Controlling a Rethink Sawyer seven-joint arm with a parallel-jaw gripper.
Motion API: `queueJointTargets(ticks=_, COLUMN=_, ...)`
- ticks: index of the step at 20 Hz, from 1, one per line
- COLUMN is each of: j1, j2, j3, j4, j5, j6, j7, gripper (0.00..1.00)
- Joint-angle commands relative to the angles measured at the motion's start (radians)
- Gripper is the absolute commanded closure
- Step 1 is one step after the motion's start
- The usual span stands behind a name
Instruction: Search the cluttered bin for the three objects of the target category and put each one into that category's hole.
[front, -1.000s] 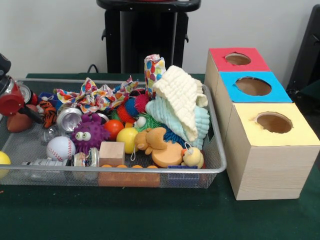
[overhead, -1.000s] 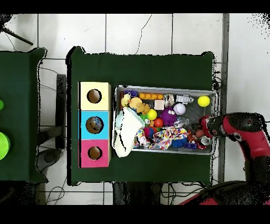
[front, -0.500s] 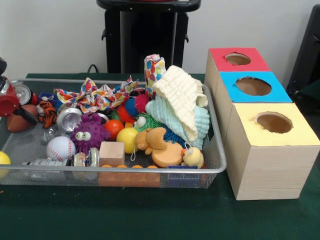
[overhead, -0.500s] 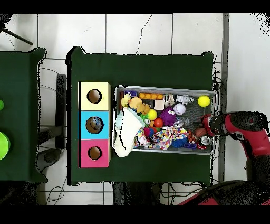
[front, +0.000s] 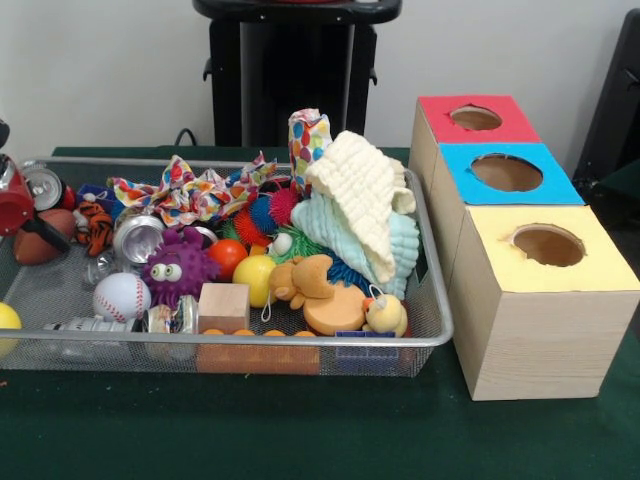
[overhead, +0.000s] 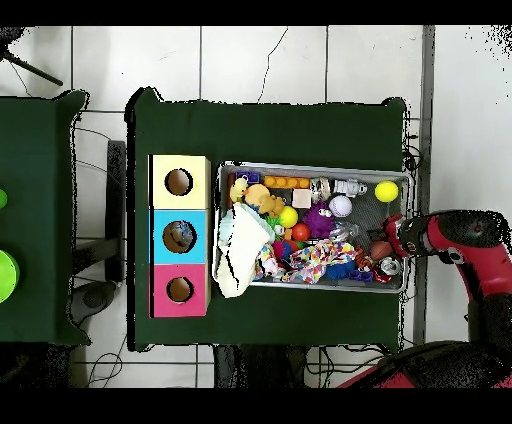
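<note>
A wire mesh bin (front: 430, 300) (overhead: 312, 168) holds a heap of toys, balls, cans and cloths. Beside it stand three boxes with round holes: red (front: 478, 118) (overhead: 180, 290), blue (front: 508, 172) (overhead: 179, 237) and yellow (front: 548, 245) (overhead: 179, 182). My gripper (front: 42, 231) (overhead: 393, 240) shows only at the bin's left end in the front view, low over a brown football (front: 35, 245) and beside a silver can (front: 44, 186). Nothing can be seen held in it. A baseball (front: 121, 296), a purple fuzzy monster (front: 177, 266) and a crushed can (front: 136, 237) lie nearby.
A cream cloth (front: 365, 200) over a pale blue one (front: 400, 250) piles high at the bin's box end. A wooden block (front: 224, 305), a teddy (front: 302, 280), a duck (front: 385, 315) and a yellow ball (front: 8, 320) line the front rim. A patterned ribbon (front: 185, 195) lies at the back.
The gripper has drawn back toward the bin's end, leftward in the front view, and less of it shows. The objects in the bin have not moved.
</note>
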Motion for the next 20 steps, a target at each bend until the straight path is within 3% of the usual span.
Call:
queueJointTargets(ticks=1, j1=0.0, j2=0.021, j3=0.049, j4=0.013, j5=-0.056, j6=-0.035, j7=-0.035, gripper=1.0)
queueJointTargets(ticks=5, j1=0.011, j2=0.04, j3=0.031, j4=-0.023, j5=-0.074, j6=-0.048, j7=-0.024, gripper=1.0)
queueJointTargets(ticks=7, j1=0.008, j2=0.041, j3=0.036, j4=-0.001, j5=-0.071, j6=-0.095, j7=-0.025, gripper=1.0)
queueJointTargets(ticks=14, j1=0.012, j2=0.049, j3=0.029, j4=-0.015, j5=-0.087, j6=-0.096, j7=-0.012, gripper=1.0)
queueJointTargets(ticks=17, j1=0.009, j2=0.065, j3=0.033, j4=-0.053, j5=-0.099, j6=-0.07, j7=-0.015, gripper=1.0)
queueJointTargets(ticks=20, j1=0.01, j2=0.083, j3=0.031, j4=-0.096, j5=-0.121, j6=-0.114, j7=-0.02, gripper=1.0)
